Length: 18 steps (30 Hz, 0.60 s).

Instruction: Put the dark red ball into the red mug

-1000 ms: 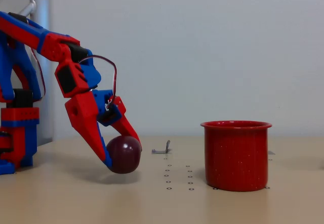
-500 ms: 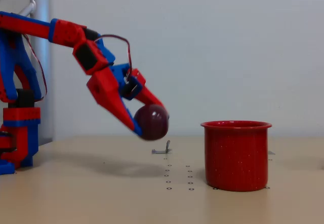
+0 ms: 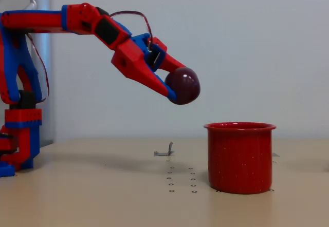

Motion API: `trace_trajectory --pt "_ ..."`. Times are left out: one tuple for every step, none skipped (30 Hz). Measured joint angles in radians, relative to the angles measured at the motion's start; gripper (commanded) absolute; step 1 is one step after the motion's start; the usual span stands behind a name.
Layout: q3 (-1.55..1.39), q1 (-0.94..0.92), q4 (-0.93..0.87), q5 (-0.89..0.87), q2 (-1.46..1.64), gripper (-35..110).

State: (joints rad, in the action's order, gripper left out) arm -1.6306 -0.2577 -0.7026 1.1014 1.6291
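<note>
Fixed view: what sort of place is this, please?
Probably a lab or workshop test bench: a plain beige table with small marker holes, a bare grey wall, and a red-and-blue arm whose gripper holds a glossy maroon ball near a red speckled enamel mug.

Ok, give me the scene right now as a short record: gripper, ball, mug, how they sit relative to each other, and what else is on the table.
gripper: shut on the ball, held in the air
ball: dark red, off the table, between the fingers
mug: red, upright on the table, mouth open
ball vs mug: ball higher than the rim and left of it in the fixed view, not yet over the opening
other: small metal clip on the table left of the mug
task state: ball not in the mug
</note>
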Motion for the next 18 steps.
trace_trajectory --pt "0.028 0.002 0.000 -0.009 -0.028 11" --pt "0.060 0.003 0.000 -0.014 -0.058 11" --pt "0.091 0.003 0.000 -0.014 -0.086 11" --pt "0.118 0.002 0.000 -0.014 -0.109 10" --pt "0.153 0.000 -0.014 -0.015 -0.133 10" --pt "0.190 -0.002 -0.029 -0.015 -0.155 10" --pt "0.230 0.000 -0.044 -0.015 -0.178 10" --pt "0.264 0.002 -0.055 -0.015 -0.196 10" --pt "0.293 0.005 -0.058 -0.021 -0.215 10" --pt "0.325 0.008 -0.063 -0.021 -0.230 10" --pt "0.347 0.009 -0.064 -0.021 -0.244 10" --pt "0.367 0.009 -0.064 -0.021 -0.253 10" --pt "0.383 0.009 -0.064 -0.021 -0.267 10" --pt "0.400 0.008 -0.064 -0.021 -0.279 10" --pt "0.416 0.008 -0.064 -0.021 -0.296 10" --pt "0.430 0.008 -0.064 -0.021 -0.314 10" --pt "0.439 0.006 -0.064 -0.021 -0.333 10" --pt "0.451 0.006 -0.064 -0.021 -0.351 10"
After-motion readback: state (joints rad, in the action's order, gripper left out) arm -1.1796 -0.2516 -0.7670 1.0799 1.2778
